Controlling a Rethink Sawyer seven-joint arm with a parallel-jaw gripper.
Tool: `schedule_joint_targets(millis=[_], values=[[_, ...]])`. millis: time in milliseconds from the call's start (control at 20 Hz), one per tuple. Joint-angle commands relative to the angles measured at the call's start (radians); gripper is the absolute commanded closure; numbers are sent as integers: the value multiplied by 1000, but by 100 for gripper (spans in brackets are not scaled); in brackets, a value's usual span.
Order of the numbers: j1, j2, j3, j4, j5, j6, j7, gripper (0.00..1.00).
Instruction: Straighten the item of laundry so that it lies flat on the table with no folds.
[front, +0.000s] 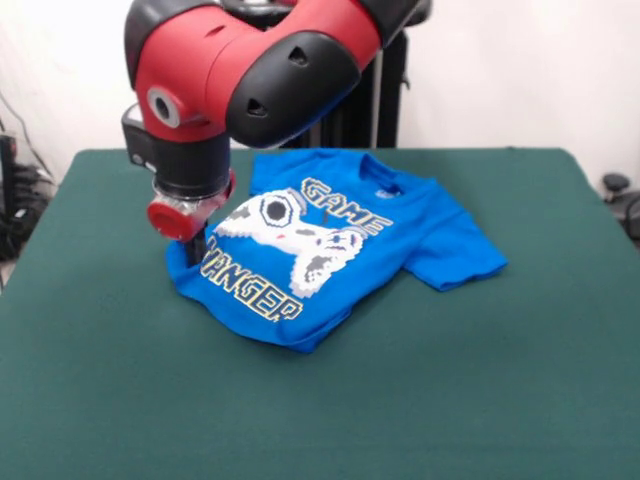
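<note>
Green felt-like cloth covers the bench (110, 400), wide, filling most of the view. Red and black arm (250, 60) comes down over the bench's left part. Blue T-shirt (420, 225) lies near bench centre, print side up, angled. One sleeve spread toward the right; left side bunched, lower hem folded under, lettering partly cut off by the fold. White controller print (290, 235) between the yellow-outlined words. Hand (196, 246) sits at the shirt's left edge, on or just above the cloth. Clenched.
</note>
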Motion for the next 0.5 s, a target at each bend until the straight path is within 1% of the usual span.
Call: schedule_joint_targets(millis=[50,400,500], values=[[47,42,147,16,20,4,-1,100],[110,77,54,67,-67,-40,105,100],[123,98,39,60,-88,-47,148,100]])
